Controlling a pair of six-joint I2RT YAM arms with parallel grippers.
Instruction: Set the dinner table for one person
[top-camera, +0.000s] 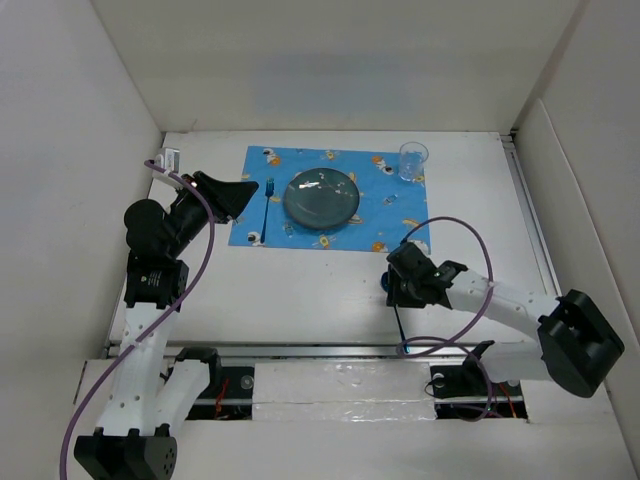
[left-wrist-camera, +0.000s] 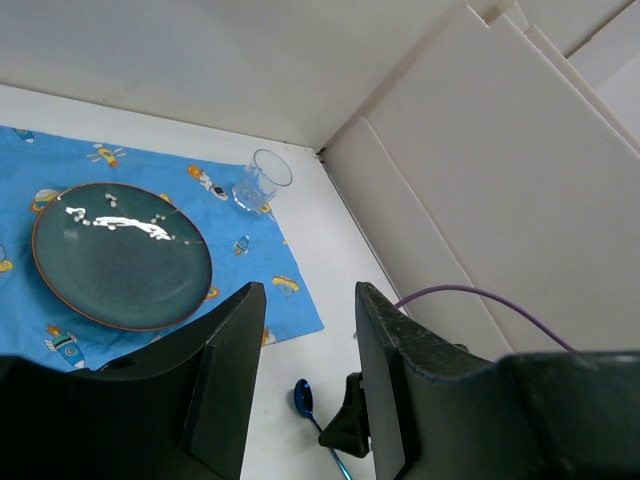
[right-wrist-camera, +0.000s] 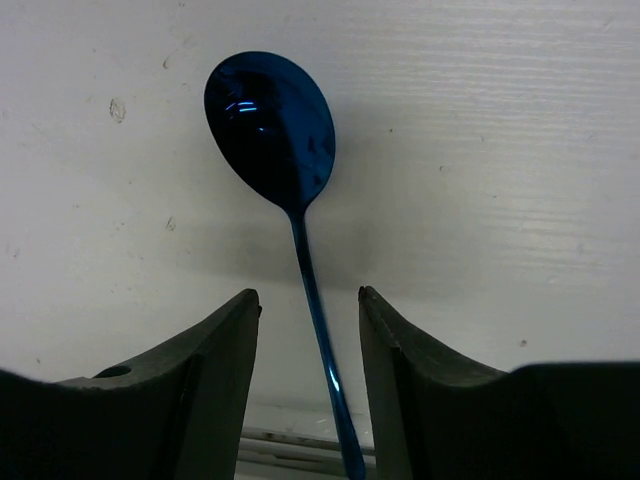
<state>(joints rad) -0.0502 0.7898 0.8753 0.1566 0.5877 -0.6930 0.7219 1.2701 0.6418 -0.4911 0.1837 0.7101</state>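
Observation:
The white dinner table (top-camera: 300, 290) carries a blue astronaut placemat (top-camera: 390, 205) with a dark teal plate (top-camera: 321, 196), a blue fork (top-camera: 267, 205) left of the plate and a clear glass (top-camera: 413, 160) at its far right corner. A shiny blue spoon (right-wrist-camera: 270, 125) lies on the bare table just in front of the placemat. My right gripper (right-wrist-camera: 310, 300) is open and low over it, its fingers on either side of the handle without touching. My left gripper (left-wrist-camera: 310, 300) is open and empty, raised beside the placemat's left edge near the fork.
White walls border the table on the left, back and right. A metal rail (top-camera: 340, 352) runs along the near edge under the spoon's handle end. A purple cable (top-camera: 470, 290) loops over the right arm.

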